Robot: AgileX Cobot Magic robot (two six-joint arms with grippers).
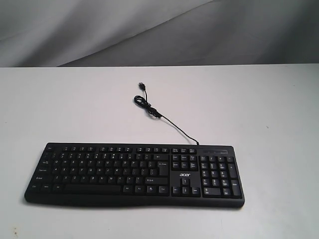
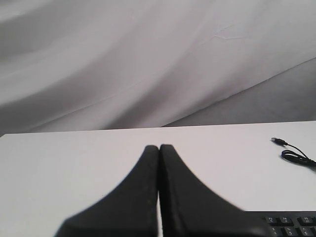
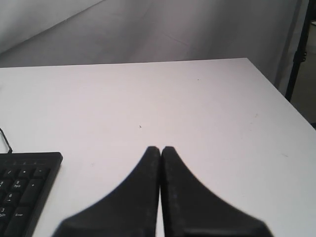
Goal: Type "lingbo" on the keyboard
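Observation:
The wide black keyboard (image 1: 134, 174) with white legends, a number pad and an "acer" logo lies flat on the white table (image 1: 60, 99), near its front edge. Its thin black cable (image 1: 164, 118) runs back to a loose coil and a USB plug. Neither arm shows in the exterior view. In the left wrist view my left gripper (image 2: 159, 147) is shut with nothing in it, above bare table off the keyboard's (image 2: 291, 224) left end. My right gripper (image 3: 160, 148) is likewise shut and empty, off the number-pad end of the keyboard (image 3: 22, 190).
A grey cloth backdrop (image 1: 149, 30) hangs behind the table. The table's right edge (image 3: 284, 96) drops off beside a dark stand leg (image 3: 298, 49). The cable's coil and plug (image 2: 291, 150) lie behind the keyboard.

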